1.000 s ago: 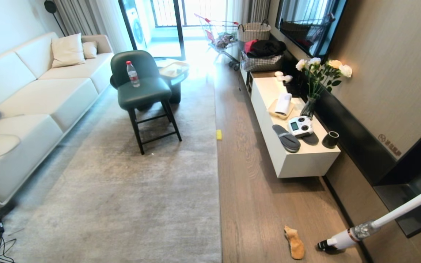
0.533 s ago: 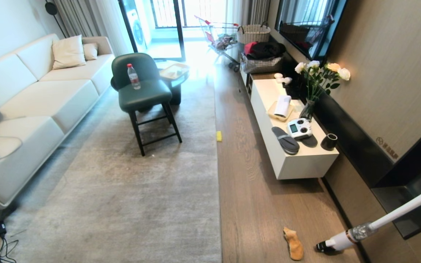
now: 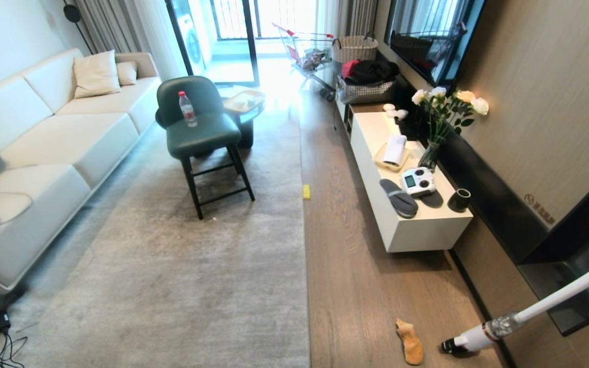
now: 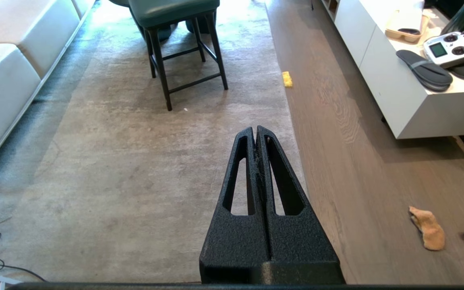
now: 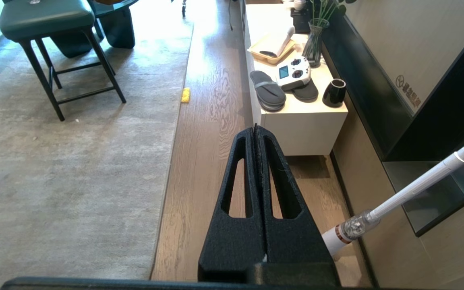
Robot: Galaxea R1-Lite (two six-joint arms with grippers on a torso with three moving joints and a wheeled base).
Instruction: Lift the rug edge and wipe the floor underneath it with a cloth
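A large pale grey rug [image 3: 197, 266] lies flat; the rug edge [image 3: 306, 286] runs straight along the grey-brown plank floor [image 3: 356, 286]. The orange-tan cloth [image 3: 410, 342] lies crumpled on the bare floor near the bottom of the head view, to the right of the rug, also in the left wrist view as the cloth [image 4: 428, 228]. Neither arm shows in the head view. My left gripper [image 4: 255, 129] is shut and empty, high above the rug edge [image 4: 294, 133]. My right gripper [image 5: 255, 128] is shut and empty, high above the floor [image 5: 199, 169]; the cloth does not show there.
A white stick vacuum [image 3: 483, 335] leans by the wall right of the cloth. A low white cabinet [image 3: 417, 232] with slippers and a controller lines the right wall. A green chair [image 3: 200, 135] stands on the rug, a sofa [image 3: 44, 153] left. A small yellow block [image 3: 306, 191] sits at the rug edge.
The whole head view has shifted slightly: far things sit a little lower, the cloth and vacuum less so, so the camera moved. Nothing in the room has moved.
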